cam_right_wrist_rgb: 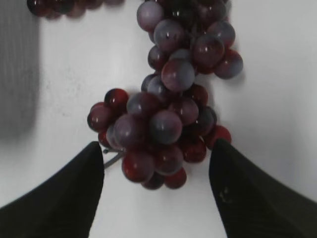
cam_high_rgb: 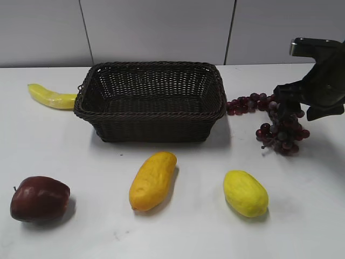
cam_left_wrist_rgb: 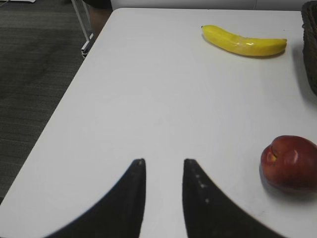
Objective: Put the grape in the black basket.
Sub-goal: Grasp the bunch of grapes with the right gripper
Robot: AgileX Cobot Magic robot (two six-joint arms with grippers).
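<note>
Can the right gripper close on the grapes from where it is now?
Probably yes. The right gripper is open, with its fingers on either side of the near end of the grapes, and nothing else lies between them.

right gripper (cam_right_wrist_rgb: 157,151) open, straddling grape (cam_right_wrist_rgb: 166,124) bunch end (on white table (cam_right_wrist_rgb: 277,109)).

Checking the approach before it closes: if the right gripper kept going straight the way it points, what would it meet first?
Most likely the grape: the right gripper is open with the bunch's end lying between its fingers, directly ahead, on the table.
</note>
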